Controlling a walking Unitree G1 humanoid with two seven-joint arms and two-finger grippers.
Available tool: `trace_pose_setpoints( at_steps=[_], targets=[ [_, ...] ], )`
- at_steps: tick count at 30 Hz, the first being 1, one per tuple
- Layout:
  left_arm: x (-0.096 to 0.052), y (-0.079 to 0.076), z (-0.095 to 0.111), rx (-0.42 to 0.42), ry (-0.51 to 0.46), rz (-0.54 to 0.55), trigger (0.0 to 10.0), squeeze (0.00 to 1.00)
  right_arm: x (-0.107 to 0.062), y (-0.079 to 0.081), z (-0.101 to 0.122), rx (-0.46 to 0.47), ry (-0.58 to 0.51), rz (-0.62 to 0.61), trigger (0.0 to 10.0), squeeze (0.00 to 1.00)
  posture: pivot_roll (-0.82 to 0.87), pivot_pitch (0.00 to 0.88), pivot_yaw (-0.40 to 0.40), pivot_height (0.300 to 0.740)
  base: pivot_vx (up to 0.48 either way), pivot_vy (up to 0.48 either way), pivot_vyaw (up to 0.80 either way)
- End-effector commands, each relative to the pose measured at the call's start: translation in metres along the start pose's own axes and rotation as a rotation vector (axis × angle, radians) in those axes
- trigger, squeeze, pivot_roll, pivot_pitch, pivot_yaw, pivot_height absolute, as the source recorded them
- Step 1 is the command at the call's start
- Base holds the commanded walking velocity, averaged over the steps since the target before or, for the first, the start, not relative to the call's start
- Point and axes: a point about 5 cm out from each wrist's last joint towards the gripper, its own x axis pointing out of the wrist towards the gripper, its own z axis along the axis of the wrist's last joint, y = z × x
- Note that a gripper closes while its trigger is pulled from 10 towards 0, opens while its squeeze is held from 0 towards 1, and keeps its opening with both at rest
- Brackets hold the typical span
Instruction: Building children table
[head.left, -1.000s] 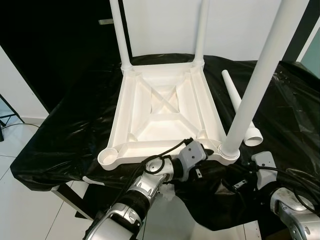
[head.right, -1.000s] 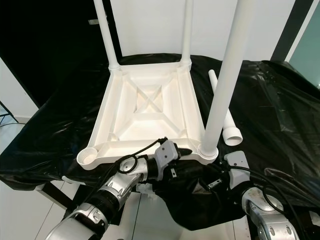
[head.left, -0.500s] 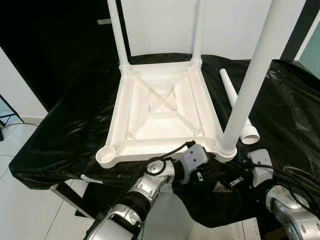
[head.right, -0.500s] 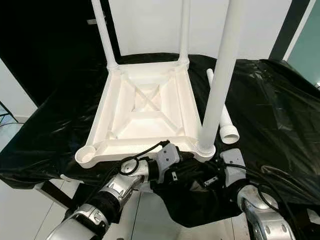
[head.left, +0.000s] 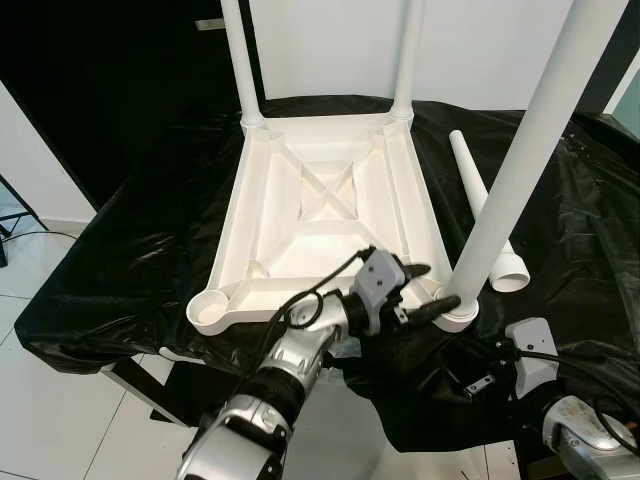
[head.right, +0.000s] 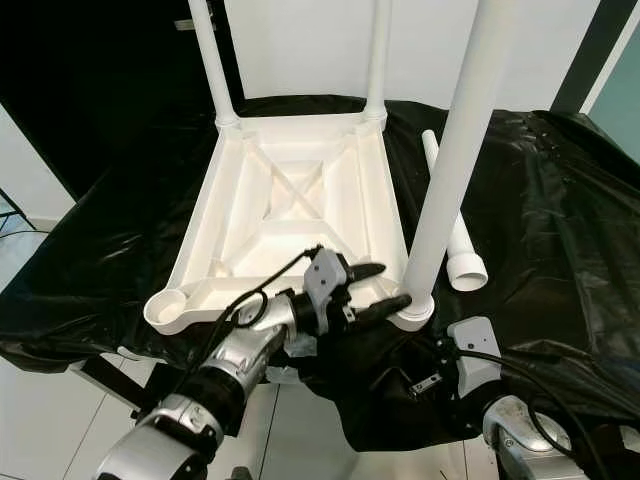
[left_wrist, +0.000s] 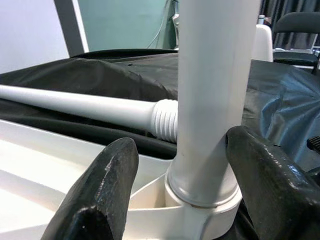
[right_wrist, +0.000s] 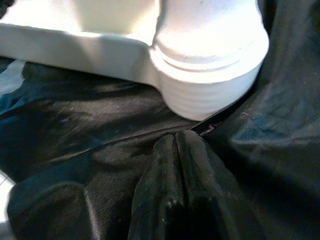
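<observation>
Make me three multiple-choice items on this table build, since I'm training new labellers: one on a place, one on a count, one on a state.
1. Where does the loose leg lie?
A. On the black sheet, on the right of the upturned table top
B. Inside the table top's frame
C. On the floor

2. How many legs stand upright in the table top?
A. One
B. Three
C. Four

3. How are the left gripper's fingers?
A. Shut tight under the sheet
B. Open, one on each side of the near right leg's base
C. Shut on the loose leg

Answers:
1. A: it rests on the black sheet beside the top's right edge.
2. B: two far legs and the near right leg stand; the near left socket is empty.
3. B: the left wrist view shows the leg between the parted fingers.
</observation>
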Motion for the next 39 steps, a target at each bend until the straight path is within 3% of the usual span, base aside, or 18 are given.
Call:
trace_pose_setpoints(
  at_steps=[1,8,9,13,16,18,19,20,21,28,29,30,31,39],
  targets=[
    [-0.005,-0.002,-0.015,-0.011,0.102,-0.002,10.0,0.00,0.001,0.007,0.005,-0.006,-0.006,0.089,10.0,0.00,0.08,0.000,0.028,0.740,0.000,0.000,0.00],
    [-0.017,-0.009,-0.030,-0.040,0.199,-0.104,10.0,0.00,-0.002,0.005,0.013,-0.035,-0.020,0.110,10.0,0.00,0.09,0.000,0.020,0.740,0.000,0.000,0.00],
    [-0.027,-0.014,-0.037,-0.082,0.240,-0.190,10.0,0.00,-0.003,0.004,0.013,-0.043,-0.024,0.097,10.0,0.00,0.09,0.000,0.021,0.740,0.000,0.000,0.00],
    [-0.029,-0.014,-0.039,-0.087,0.256,-0.201,10.0,0.00,-0.003,0.004,0.013,-0.043,-0.026,0.092,10.0,0.00,0.09,0.000,0.021,0.740,0.000,0.000,0.00],
    [-0.032,-0.011,-0.055,-0.052,0.413,-0.171,9.8,0.00,-0.003,0.004,0.017,-0.046,-0.047,0.075,10.0,0.00,0.07,0.000,0.033,0.740,0.000,0.000,0.00],
    [-0.032,-0.011,-0.055,-0.052,0.413,-0.171,9.8,0.00,-0.003,0.004,0.017,-0.046,-0.047,0.075,10.0,0.00,0.07,0.000,0.033,0.740,0.000,0.000,0.00],
    [-0.035,-0.009,-0.065,-0.022,0.516,-0.148,3.3,0.00,-0.003,0.003,0.019,-0.054,-0.050,0.068,10.0,0.00,0.07,0.000,0.035,0.740,0.000,0.000,0.00],
    [-0.035,-0.009,-0.065,-0.022,0.516,-0.148,3.3,0.00,-0.003,0.003,0.019,-0.054,-0.050,0.068,10.0,0.00,0.07,0.000,0.035,0.740,0.000,0.000,0.00],
    [-0.038,-0.009,-0.071,-0.008,0.581,-0.152,0.0,0.00,-0.003,0.002,0.021,-0.062,-0.053,0.064,10.0,0.00,0.06,0.000,0.039,0.740,0.000,0.000,0.00],
    [-0.038,-0.010,-0.072,-0.014,0.605,-0.159,0.0,0.00,-0.006,0.003,0.031,-0.095,-0.074,0.087,10.0,0.00,0.06,0.000,0.047,0.740,0.000,0.000,0.00],
    [-0.036,-0.009,-0.070,-0.012,0.596,-0.145,6.5,0.00,-0.007,0.006,0.035,-0.117,-0.085,0.113,10.0,0.00,0.06,0.000,0.047,0.740,0.000,0.000,0.00],
    [-0.036,-0.009,-0.070,-0.012,0.596,-0.145,6.5,0.00,-0.007,0.006,0.035,-0.117,-0.085,0.113,10.0,0.00,0.06,0.000,0.047,0.740,0.000,0.000,0.00],
    [-0.034,-0.009,-0.069,-0.009,0.590,-0.132,10.0,0.00,-0.008,0.008,0.039,-0.132,-0.094,0.130,10.0,0.00,0.06,0.000,0.046,0.740,0.000,0.000,0.00],
    [-0.028,-0.013,-0.069,0.003,0.568,-0.134,10.0,0.00,-0.010,0.006,0.043,-0.212,-0.082,0.137,10.0,0.00,0.06,0.000,0.038,0.740,0.000,0.000,0.00]
  ],
)
